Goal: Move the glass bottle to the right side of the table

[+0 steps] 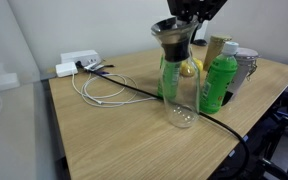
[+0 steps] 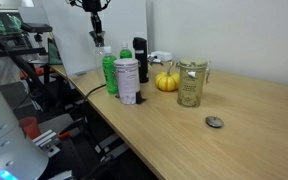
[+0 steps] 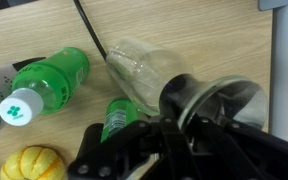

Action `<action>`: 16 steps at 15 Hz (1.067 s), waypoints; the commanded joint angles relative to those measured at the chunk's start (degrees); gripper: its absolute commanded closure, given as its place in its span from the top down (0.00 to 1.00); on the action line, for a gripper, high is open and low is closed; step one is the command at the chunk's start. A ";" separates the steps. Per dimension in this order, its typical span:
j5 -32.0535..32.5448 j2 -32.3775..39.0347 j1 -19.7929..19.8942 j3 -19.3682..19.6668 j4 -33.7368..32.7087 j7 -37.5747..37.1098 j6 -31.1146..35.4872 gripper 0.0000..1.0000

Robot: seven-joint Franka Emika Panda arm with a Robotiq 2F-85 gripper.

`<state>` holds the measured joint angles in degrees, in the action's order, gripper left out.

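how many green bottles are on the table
2. The first green bottle, white-capped, stands beside the glass bottle; the second green bottle is close by it too, partly hidden in the wrist view. More may be hidden behind the clutter.

Office or lab: wood-grain table [image 1: 104, 140], white power strip [image 1: 76, 63], cables [image 1: 104, 80], white wall [image 2: 234, 40].

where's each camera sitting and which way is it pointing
Exterior view: off a table corner, facing the glass bottle; tool above it at the top edge.
Exterior view: by the table's long edge, looking along it; tool far off, top left.
Wrist view: looks down on the glass bottle; tool at bottom.
Shared: a green bottle in all three.
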<state>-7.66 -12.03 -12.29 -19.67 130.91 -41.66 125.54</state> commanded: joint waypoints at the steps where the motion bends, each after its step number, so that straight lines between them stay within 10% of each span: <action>1: -3.32 0.45 -0.90 1.18 0.67 2.59 0.75 0.04; 16: -6.81 -2.05 -0.24 3.06 -0.08 4.81 1.55 0.04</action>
<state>-12.94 -12.68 -12.30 -17.56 130.86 -38.71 126.49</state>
